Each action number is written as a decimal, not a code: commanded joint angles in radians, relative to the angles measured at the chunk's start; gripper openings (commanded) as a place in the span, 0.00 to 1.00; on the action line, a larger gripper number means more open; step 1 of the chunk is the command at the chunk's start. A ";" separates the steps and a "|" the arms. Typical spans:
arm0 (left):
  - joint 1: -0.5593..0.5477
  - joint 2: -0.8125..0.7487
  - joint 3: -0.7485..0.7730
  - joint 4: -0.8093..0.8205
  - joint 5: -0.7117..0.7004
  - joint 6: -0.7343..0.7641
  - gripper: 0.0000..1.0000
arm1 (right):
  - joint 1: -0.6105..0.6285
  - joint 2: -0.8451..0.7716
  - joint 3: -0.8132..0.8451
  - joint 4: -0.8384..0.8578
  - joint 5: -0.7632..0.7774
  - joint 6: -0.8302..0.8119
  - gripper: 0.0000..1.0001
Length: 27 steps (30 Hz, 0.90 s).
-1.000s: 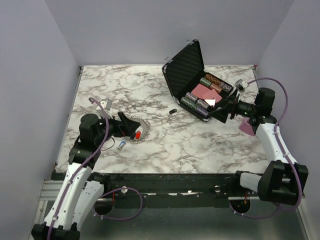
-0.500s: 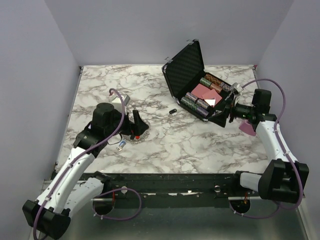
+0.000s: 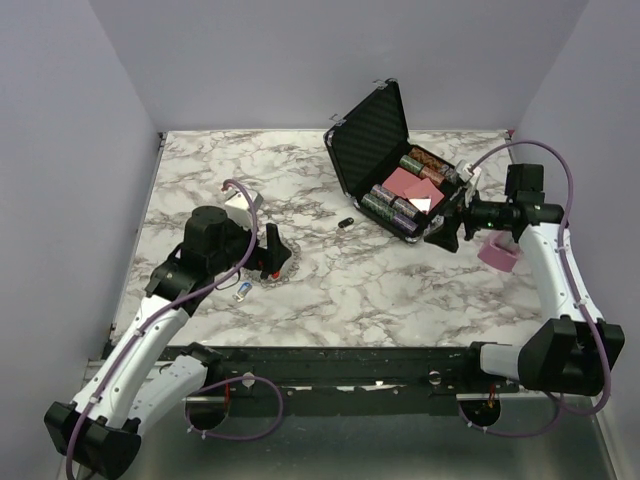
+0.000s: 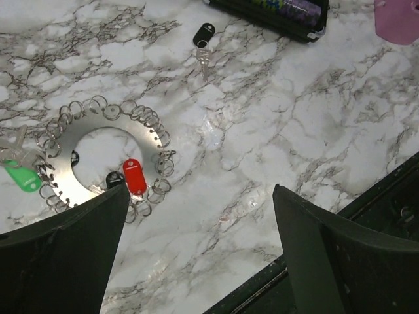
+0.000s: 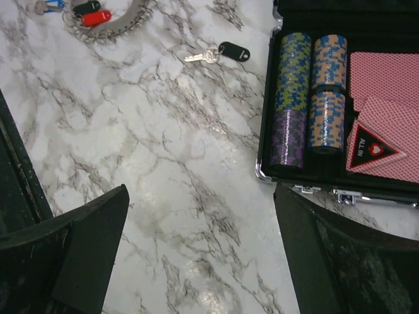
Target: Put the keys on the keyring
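Top camera sits high behind the arm bases, looking down over the whole white-and-grey marbled tabletop (image 3: pixel 400 290). Left wrist camera stares steeply down, close above the flat silver loop-edged keyring plate (image 4: pixel 145 145). Right wrist camera looks down beside the open black hard case (image 5: pixel 340 16). Both wrist views share the small black-headed silver key (image 4: pixel 204 46).

The desk (image 3: pixel 350 290) is white marble veined grey; silver keyring (image 4: pixel 145 139); red-headed key (image 4: pixel 134 176), black-headed key (image 4: pixel 205 33), green-headed key (image 4: pixel 21 176); black case (image 3: pixel 370 125).
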 commanded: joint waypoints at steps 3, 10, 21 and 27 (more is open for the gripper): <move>0.000 -0.049 -0.029 0.054 -0.013 0.029 0.99 | 0.005 -0.006 0.111 -0.070 0.209 0.124 1.00; -0.001 -0.080 -0.039 0.046 -0.047 0.051 0.99 | 0.005 0.043 0.124 -0.067 0.232 0.190 1.00; 0.006 -0.060 -0.046 0.054 -0.005 0.043 0.99 | 0.089 0.138 0.092 -0.045 0.168 0.174 1.00; 0.023 -0.016 -0.055 0.069 0.025 0.028 0.99 | 0.118 0.124 0.045 -0.019 0.040 0.155 1.00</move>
